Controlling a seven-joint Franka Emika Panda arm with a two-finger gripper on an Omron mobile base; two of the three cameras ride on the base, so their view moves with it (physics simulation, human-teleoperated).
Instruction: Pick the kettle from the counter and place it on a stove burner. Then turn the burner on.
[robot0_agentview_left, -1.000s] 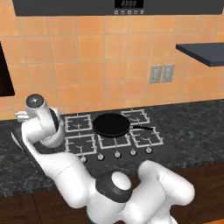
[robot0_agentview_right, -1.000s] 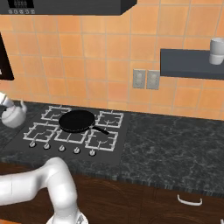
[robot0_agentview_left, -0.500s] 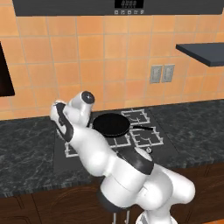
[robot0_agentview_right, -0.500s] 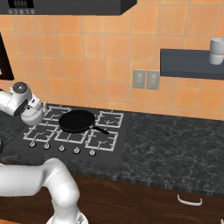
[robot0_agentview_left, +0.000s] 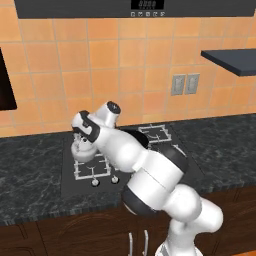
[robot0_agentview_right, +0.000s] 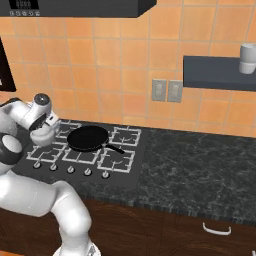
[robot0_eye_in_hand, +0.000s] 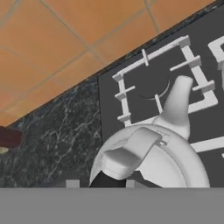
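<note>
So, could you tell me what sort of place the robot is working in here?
A rendered home kitchen, by the look of it: a gas stove with a frying pan is set into a dark stone counter, with orange wall tiles behind. The gripper holds a kettle over the left burners.

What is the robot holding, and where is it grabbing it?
The hand holds the kettle from above, at its top; the exact grip point is hidden.
</note>
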